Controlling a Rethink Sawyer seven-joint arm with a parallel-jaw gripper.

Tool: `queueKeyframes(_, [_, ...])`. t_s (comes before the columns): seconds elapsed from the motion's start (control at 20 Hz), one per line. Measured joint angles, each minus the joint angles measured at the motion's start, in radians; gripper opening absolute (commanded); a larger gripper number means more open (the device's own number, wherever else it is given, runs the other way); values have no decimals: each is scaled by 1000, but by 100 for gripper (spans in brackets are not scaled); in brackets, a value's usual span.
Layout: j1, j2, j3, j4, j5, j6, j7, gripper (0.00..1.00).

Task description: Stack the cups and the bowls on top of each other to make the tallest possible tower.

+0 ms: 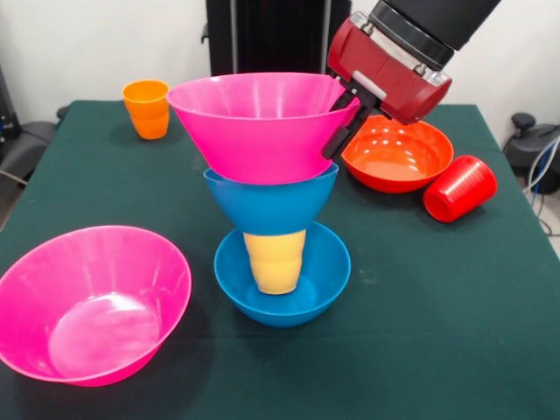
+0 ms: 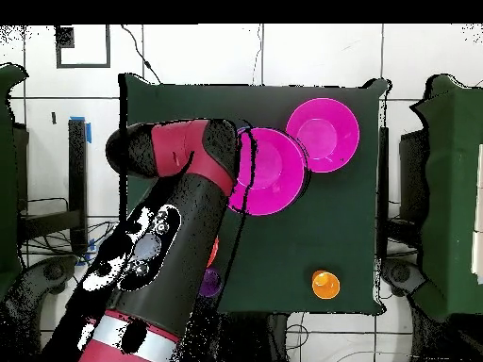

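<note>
The tower stands mid-table: a blue bowl (image 1: 328, 267) holds an upright yellow cup (image 1: 275, 261), which carries a second blue bowl (image 1: 271, 206), and a pink bowl (image 1: 262, 122) (image 2: 269, 170) is on top. My gripper (image 1: 346, 109) is shut on the pink bowl's right rim, with one black finger (image 1: 337, 136) down the outer wall. A second pink bowl (image 1: 166, 271) (image 2: 324, 134) sits at the front left. An orange cup (image 1: 147, 108) (image 2: 324, 283) stands at the back left. An orange-red bowl (image 1: 398, 156) and a tipped red cup (image 1: 459, 188) lie to the right.
In the overhead view a purple cup (image 2: 209, 281) peeks out beside the arm (image 2: 170, 236), which covers that side of the green table (image 1: 437, 332). Chairs and cables surround the table edges.
</note>
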Motion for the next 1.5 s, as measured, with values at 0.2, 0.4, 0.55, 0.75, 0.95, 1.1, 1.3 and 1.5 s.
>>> queueKeyframes(0.2, [-1,0,7,-11,0,0,0,0])
queueKeyframes(0.4, [-3,0,17,-27,0,0,0,0])
queueKeyframes(0.55, [-8,1,23,-36,0,0,0,0])
queueKeyframes(0.75, [-19,5,32,-55,0,-1,0,0])
queueKeyframes(0.95, [-27,6,39,-68,0,-7,0,0])
queueKeyframes(1.1, [-28,10,41,-79,0,-15,0,0])
queueKeyframes(1.3, [-28,29,41,-102,0,-39,0,0])
queueKeyframes(1.5, [-28,47,40,-119,0,-56,0,0])
